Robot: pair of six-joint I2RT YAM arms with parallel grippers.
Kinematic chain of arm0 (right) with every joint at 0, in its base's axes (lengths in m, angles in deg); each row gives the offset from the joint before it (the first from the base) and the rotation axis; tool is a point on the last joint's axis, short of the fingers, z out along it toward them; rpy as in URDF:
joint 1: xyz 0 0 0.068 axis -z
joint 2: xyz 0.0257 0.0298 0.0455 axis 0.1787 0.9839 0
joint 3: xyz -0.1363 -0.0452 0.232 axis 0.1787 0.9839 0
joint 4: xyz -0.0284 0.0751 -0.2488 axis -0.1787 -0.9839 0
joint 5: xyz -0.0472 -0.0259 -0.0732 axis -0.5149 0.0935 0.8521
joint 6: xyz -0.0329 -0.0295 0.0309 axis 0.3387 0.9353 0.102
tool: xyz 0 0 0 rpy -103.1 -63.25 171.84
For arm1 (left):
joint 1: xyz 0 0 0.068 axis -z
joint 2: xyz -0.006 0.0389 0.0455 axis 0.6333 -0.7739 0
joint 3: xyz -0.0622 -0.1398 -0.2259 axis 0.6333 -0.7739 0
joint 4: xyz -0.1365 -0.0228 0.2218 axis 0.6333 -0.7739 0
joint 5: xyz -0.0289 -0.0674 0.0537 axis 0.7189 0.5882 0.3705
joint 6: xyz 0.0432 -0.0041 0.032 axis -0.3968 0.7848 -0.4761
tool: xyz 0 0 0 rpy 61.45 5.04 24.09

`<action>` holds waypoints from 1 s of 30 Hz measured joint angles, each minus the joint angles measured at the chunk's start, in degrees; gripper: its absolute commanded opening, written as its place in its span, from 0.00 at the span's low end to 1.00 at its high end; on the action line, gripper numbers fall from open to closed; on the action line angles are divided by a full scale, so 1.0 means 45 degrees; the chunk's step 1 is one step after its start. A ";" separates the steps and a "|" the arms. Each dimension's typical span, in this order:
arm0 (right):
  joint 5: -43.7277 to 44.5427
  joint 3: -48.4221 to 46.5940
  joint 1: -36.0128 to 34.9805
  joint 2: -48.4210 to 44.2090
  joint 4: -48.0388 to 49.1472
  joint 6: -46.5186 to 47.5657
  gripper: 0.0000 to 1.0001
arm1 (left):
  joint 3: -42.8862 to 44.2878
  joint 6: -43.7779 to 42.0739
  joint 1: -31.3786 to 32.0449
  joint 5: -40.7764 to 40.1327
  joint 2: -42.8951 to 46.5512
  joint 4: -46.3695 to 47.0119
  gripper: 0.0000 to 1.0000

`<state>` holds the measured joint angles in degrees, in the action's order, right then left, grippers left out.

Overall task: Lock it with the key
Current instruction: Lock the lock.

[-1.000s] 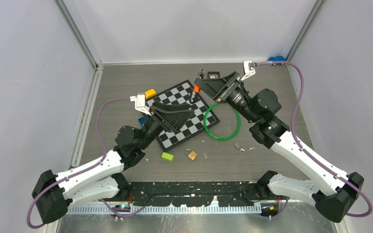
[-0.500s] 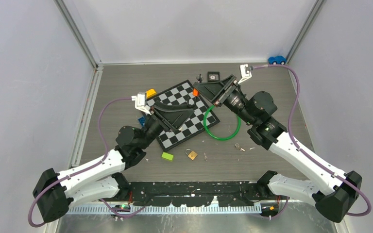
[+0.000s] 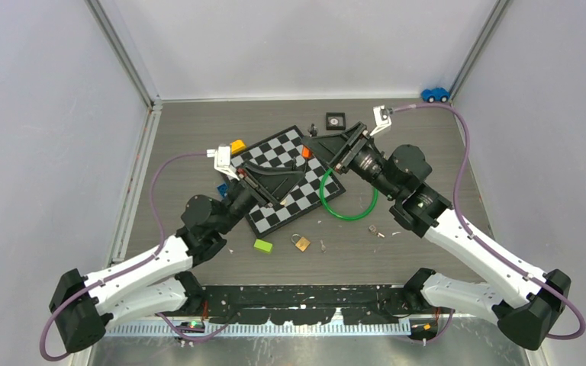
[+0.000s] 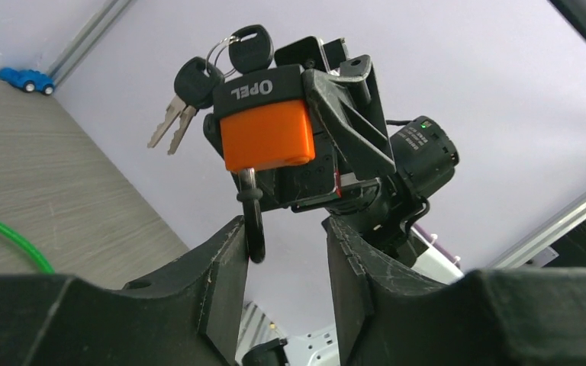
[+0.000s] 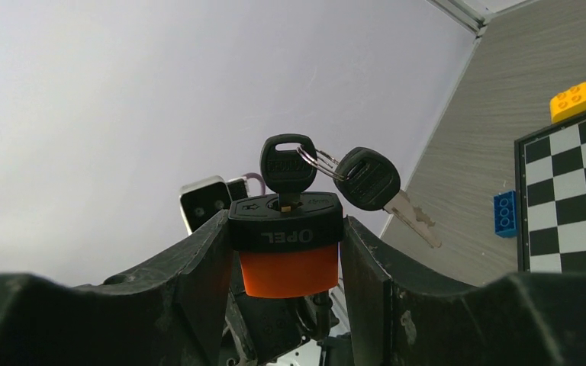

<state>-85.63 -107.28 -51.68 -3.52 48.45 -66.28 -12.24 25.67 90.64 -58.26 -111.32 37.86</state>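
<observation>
An orange and black padlock [image 5: 286, 248] marked OPEL is clamped between the fingers of my right gripper [image 5: 286, 229], held up in the air. One black-headed key [image 5: 286, 164] sits in its keyhole, and a second key [image 5: 370, 179] hangs from the ring. In the left wrist view the padlock [image 4: 265, 130] hangs above my left gripper [image 4: 286, 259]. Its shackle [image 4: 252, 217] reaches down between the open jaws, against the left finger. In the top view the two grippers meet over the checkerboard, with the padlock [image 3: 306, 152] between them.
A checkerboard [image 3: 275, 206] lies mid-table with a green ring [image 3: 349, 217] at its right edge. A small brass padlock [image 3: 301, 243], a green brick [image 3: 262, 245], a yellow brick [image 3: 236, 146], a blue brick [image 3: 221, 188] and a blue toy car [image 3: 434, 94] lie around.
My right gripper has carried the padlock down and a little toward the left gripper. The left gripper has stayed almost still, its fingers closing beneath it.
</observation>
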 measured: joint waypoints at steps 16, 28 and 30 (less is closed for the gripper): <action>0.0510 -0.0034 -0.0364 -0.0024 -0.1001 0.0228 0.00 | 0.0461 -0.1413 0.0000 -0.0845 0.0121 -0.1923 0.43; 0.0967 -0.0034 -0.0559 -0.0165 -0.1166 0.0155 0.00 | 0.0461 -0.1622 0.0000 -0.0617 -0.0097 -0.2098 0.43; 0.0986 -0.0034 -0.0612 -0.0165 -0.1171 0.0112 0.00 | 0.0491 -0.1617 0.0000 -0.0529 -0.0243 -0.2103 0.41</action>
<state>-81.19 -107.44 -54.43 -4.26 43.18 -65.78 -10.03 18.39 90.64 -60.64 -112.42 28.39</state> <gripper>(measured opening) 0.547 0.432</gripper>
